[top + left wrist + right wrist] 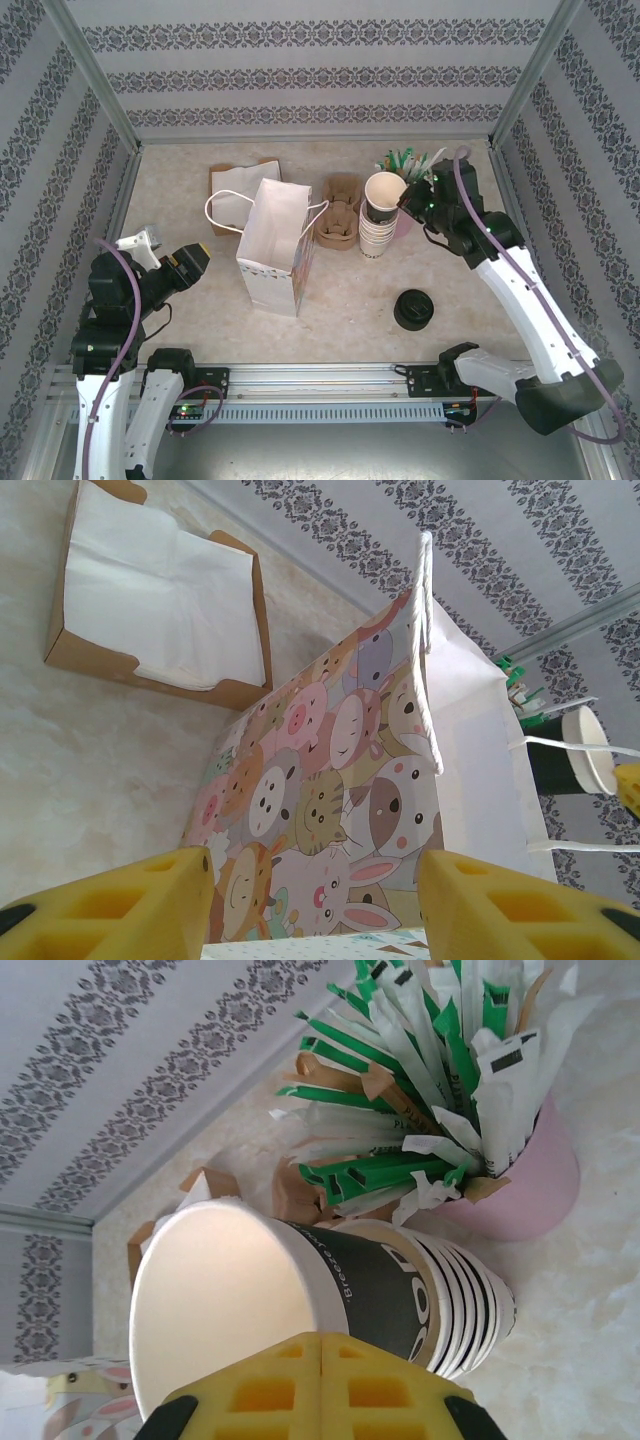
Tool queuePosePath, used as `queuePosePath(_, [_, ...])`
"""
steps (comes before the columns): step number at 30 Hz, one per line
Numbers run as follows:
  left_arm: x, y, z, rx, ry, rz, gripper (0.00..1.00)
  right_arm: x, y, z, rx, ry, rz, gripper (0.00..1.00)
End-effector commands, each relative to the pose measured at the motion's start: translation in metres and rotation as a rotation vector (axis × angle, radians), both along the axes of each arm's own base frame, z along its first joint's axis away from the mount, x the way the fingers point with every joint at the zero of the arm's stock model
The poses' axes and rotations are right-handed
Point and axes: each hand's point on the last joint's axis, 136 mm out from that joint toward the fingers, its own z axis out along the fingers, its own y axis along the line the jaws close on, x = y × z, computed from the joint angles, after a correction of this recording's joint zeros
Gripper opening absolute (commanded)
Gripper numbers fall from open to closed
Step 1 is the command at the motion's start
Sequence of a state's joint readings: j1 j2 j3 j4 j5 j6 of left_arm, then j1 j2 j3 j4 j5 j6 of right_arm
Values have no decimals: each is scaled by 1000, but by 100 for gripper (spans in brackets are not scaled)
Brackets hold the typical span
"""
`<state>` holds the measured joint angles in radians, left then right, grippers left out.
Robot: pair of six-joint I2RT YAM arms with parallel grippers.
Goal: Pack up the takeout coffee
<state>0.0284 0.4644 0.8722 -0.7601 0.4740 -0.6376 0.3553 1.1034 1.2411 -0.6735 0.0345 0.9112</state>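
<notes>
Early going on the packing. Takeout coffee not yet made up, by the look of it: stack of lidless cream paper cups point(378, 222) right of centre in the overhead view, squat pile of round black plastic lids point(413, 310) well apart from it, lower right of centre. Tall white paper bag point(275, 245) upright left of centre, mouth open, nothing visible inside. As a judgement, then: cup to free, lid to fit, bag to load, all of it left to do.

Right end effector point(410, 203) up against the top cup of the stack point(240, 1300), yellow fingers point(380, 1390) pressed together, closed. Rim pinched between them. Left end effector point(192, 262) at lower left of the overhead view, near the bag but clear of it, its fingers point(120, 910) spread wide, gripping nothing.

Now the differences between views. From overhead: the whole layout, plus a brown moulded cup carrier point(338, 222) between bag and cup stack. From the left wrist: bag side covered in cartoon animals, white rope handle, and at upper left a brown cardboard box of white napkins point(260, 610). From the right wrist: bare empty inside of the top cup, dark printed band on its wall, and at upper right a pink pot of green and white wrapped sticks point(540, 1180).
</notes>
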Motion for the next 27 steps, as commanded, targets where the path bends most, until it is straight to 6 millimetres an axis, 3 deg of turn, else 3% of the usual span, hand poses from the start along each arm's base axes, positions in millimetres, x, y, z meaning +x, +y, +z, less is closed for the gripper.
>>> queuePosePath(1, [-1,3,0,-10,0,22,57,-8,0,27,29,-44,26,0])
queuePosePath(7, [1,7,-3,-10,9,46,57,-30,1,65,72,-119,61,0])
queuePosePath(12, [1,8,-5,-7,15,56,57,-56,7,73,93,-124,107,0])
queuePosePath(21, [2,12,-14,6,39,76,57,-106,20,47,84,-67,213,0])
queuePosePath(27, [3,13,-21,2,55,86,57,-124,51,5,117,34,302,0])
